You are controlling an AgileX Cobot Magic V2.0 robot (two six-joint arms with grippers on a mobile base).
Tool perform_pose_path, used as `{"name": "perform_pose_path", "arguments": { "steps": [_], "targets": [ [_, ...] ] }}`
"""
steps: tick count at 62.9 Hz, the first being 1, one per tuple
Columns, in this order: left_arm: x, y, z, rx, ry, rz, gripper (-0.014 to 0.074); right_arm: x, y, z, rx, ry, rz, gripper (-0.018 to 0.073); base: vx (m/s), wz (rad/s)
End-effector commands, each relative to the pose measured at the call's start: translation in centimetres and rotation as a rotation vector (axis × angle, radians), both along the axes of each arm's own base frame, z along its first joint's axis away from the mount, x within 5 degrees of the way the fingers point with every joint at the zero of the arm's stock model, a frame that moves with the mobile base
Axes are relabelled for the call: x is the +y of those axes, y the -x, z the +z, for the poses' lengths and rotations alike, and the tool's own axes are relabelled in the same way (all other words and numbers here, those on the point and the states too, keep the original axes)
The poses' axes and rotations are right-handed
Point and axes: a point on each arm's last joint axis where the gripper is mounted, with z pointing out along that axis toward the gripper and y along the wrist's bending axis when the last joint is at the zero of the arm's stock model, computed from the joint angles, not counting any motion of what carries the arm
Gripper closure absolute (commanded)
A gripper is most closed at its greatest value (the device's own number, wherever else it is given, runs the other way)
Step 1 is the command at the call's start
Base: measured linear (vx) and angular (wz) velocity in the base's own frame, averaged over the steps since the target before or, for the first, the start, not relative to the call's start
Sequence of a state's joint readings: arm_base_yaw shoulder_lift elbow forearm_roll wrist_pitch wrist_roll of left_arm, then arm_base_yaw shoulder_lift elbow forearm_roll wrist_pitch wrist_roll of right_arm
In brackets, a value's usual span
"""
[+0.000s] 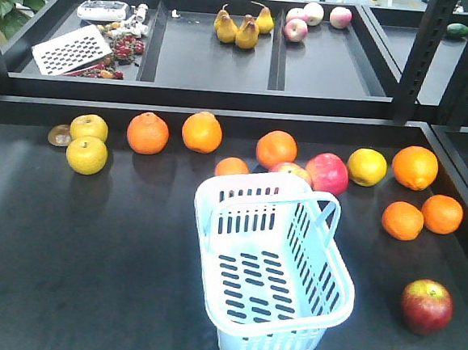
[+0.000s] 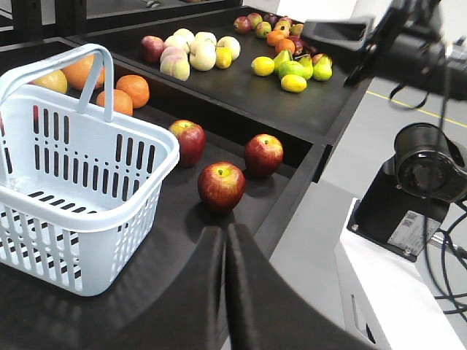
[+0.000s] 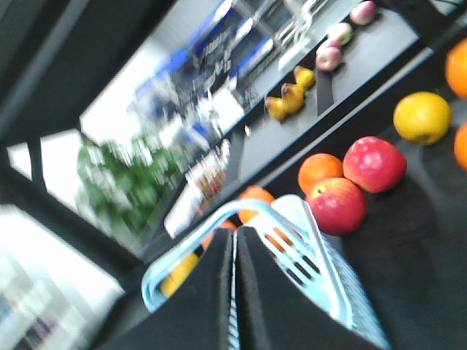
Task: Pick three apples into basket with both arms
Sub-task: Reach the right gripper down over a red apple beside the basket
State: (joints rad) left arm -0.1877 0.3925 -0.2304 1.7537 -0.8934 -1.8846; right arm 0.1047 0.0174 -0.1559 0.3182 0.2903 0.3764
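**No apples in the basket yet**

Spread across the dark tabletop (image 1: pixel 90 253): oranges (image 1: pixel 202 132), yellow fruit (image 1: pixel 367 166) and lighter pink-red apples (image 1: pixel 327 173), strung out behind the light-blue basket (image 1: pixel 265 344). Basket upright near the middle, handles raised, nothing inside. Farther back, on a second dark shelf, pears (image 1: pixel 247 32) and more pale fruit.

Off to one side of the basket, near the table's edge and apart from its slotted wall: three dark-red apples, all resting on the tabletop. Closest to the left wrist camera, the nearest apple (image 2: pixel 221 187); just behind it, the second apple (image 2: pixel 263 154) and the third apple (image 2: pixel 191 142), close together but apparently not touching. Only two of them caught in the front view, low at the right.

On the left gripper (image 2: pixel 227 237), fingers pressed together, pinching nothing, pointing at the nearest apple from a little way back. On the right gripper (image 3: pixel 235 244), fingers likewise drawn to a thin slit, empty, aimed toward the basket's rim. Too blurred there to say more.

By this showing, none of three delivered. Left to do: everything. Spreading the fingers, closing round an apple, lifting over the rim, letting go, three times over, shared between both arms. Probably easiest to start with the nearest apple.
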Motion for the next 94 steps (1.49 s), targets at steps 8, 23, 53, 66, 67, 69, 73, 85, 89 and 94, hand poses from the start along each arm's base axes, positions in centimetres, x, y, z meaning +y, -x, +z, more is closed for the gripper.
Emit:
{"name": "perform_pose_path", "arguments": {
  "steps": [8, 23, 53, 66, 67, 69, 73, 85, 89, 94],
  "targets": [
    [0.1, -0.3, 0.4, -0.024, -0.041, 0.017, 0.0604, -0.2, -0.8, 6.1, 0.285, 0.438, 0.07, 0.0559, 0.0, 0.0],
    [0.1, -0.3, 0.4, -0.024, -0.041, 0.017, 0.0604, 0.3, -6.3, 7.7, 0.596, 0.732, 0.258, 0.0288, 0.0, 0.0],
    [0.1, -0.3, 0.4, -0.024, -0.041, 0.015, 0.0603, 0.9, -14.0, 1.8, 0.901, 0.786, 0.357, -0.0155, 0.0, 0.0],
    [0.1, -0.3, 0.4, -0.024, -0.042, 0.015, 0.0603, 0.6, -16.6, -2.7, 1.126, 0.756, 0.404, -0.0127, 0.0, 0.0],
    [0.1, -0.3, 0.4, -0.024, -0.042, 0.015, 0.0603, 0.6, -16.7, -2.9, 1.135, 0.756, 0.407, -0.0125, 0.0, 0.0],
    [0.1, -0.3, 0.4, -0.024, -0.042, 0.015, 0.0603, 0.6, -17.0, -3.4, 1.148, 0.755, 0.412, -0.0123, 0.0, 0.0],
    [0.1, -0.3, 0.4, -0.024, -0.042, 0.015, 0.0603, 0.7, -17.5, -4.3, 1.166, 0.754, 0.419, -0.0119, 0.0, 0.0],
    [0.1, -0.3, 0.4, -0.024, -0.042, 0.015, 0.0603, 0.8, -18.3, -6.6, 1.247, 0.738, 0.448, -0.0111, 0.0, 0.0],
    [0.1, -0.3, 0.4, -0.024, -0.042, 0.015, 0.0603, 0.8, -18.5, -7.2, 1.266, 0.735, 0.458, -0.0109, 0.0, 0.0],
    [0.1, -0.3, 0.4, -0.024, -0.042, 0.016, 0.0603, 0.9, -18.8, -7.8, 1.269, 0.728, 0.458, -0.0106, 0.0, 0.0]
  ]
}}
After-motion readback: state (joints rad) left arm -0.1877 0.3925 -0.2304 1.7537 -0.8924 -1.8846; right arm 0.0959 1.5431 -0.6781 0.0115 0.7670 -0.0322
